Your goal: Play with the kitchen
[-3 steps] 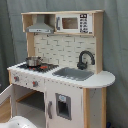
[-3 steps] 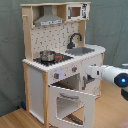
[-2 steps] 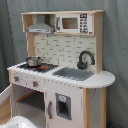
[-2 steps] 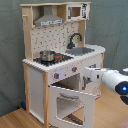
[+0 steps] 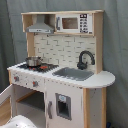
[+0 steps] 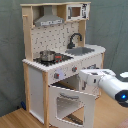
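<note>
Second exterior view shows the kitchen standing on a wooden floor before a grey-green curtain. Its oven door hangs open, tilted outward, with a window in its middle. The white arm comes in from the second exterior view's right, its tip just beside the front panel above the open door. The pincer is probably hidden behind the arm's casing there, so whether it is wide or narrow I cannot tell.

On the stovetop sits a metal pot. To the second exterior view's right of it lie the sink and the black faucet. Above are the grey hood and the microwave.

First exterior view has the same kitchen seen from the other side, pot on the first exterior view's left, faucet at its right, and a blurred white shape at the bottom edge.
</note>
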`<state>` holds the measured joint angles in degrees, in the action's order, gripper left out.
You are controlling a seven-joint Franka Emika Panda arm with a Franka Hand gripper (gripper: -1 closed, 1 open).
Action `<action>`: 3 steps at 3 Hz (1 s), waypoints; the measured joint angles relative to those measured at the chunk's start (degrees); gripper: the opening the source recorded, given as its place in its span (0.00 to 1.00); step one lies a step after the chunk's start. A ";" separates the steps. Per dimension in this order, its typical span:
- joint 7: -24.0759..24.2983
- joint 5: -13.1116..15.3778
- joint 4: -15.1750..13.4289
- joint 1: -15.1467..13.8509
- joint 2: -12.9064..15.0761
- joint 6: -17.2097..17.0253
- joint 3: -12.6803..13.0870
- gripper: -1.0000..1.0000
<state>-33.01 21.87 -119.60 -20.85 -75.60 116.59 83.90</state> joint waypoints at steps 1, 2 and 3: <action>1.86 1.04 -0.06 -2.00 -2.23 5.61 0.71 1.00; 3.14 1.28 -0.36 -3.29 -4.94 10.82 0.78 1.00; 3.55 1.28 -1.86 -3.39 -8.15 16.17 0.44 1.00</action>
<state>-29.46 23.15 -121.46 -24.24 -83.75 132.75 84.33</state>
